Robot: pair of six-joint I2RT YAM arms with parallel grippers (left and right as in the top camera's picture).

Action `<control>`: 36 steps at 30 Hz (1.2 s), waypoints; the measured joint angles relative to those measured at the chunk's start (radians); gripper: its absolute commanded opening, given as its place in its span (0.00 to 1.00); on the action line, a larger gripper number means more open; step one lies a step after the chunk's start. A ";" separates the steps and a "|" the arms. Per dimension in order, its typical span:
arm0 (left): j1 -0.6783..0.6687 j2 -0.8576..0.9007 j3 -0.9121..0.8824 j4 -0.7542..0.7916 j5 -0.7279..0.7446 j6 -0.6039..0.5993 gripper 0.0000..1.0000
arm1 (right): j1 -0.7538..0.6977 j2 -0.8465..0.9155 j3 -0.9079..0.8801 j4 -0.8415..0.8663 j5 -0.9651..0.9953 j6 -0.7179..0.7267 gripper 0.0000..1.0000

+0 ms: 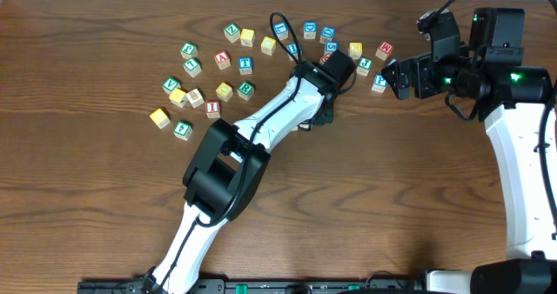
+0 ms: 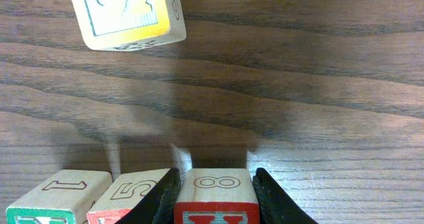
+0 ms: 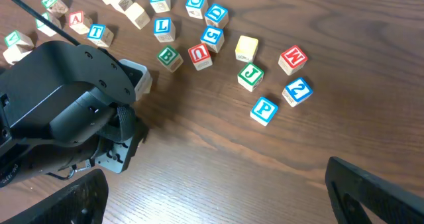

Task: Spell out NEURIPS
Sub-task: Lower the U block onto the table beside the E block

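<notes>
**Overhead, left-wrist and right-wrist views of the dark wooden tabletop.** The left arm reaches diagonally from the near left edge to the middle of the tabletop. The right arm stands at the far right.

- **Left gripper:** It is closed on the 8 cube, with one dark finger pressed against each side. This cube has a numeral 8 on its top face and a red letter on its front face, which the frame edge cuts off.
- **Row beside it:** The 5 cube lies just beside the left finger and also carries a red letter. The 1 cube comes next and carries a green letter. Neither letter can be read.
- **Farther off:** A yellow-faced cube lies apart from the row, tilted to it.
- **Right gripper:** It hovers with its jaws spread wide and holds nothing.
- **Loose cubes below the right gripper:** The blue P cube is nearest. The red U cube and the blue S cube lie close together farther back. The Z cube, J cube and B cube are scattered among them.
- **Remaining cubes:** These form a loose arc across the far middle of the tabletop.
</notes>
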 measured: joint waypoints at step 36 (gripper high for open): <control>0.000 0.000 -0.047 0.042 -0.006 -0.100 0.41 | 0.000 0.000 0.000 0.000 0.000 0.000 0.99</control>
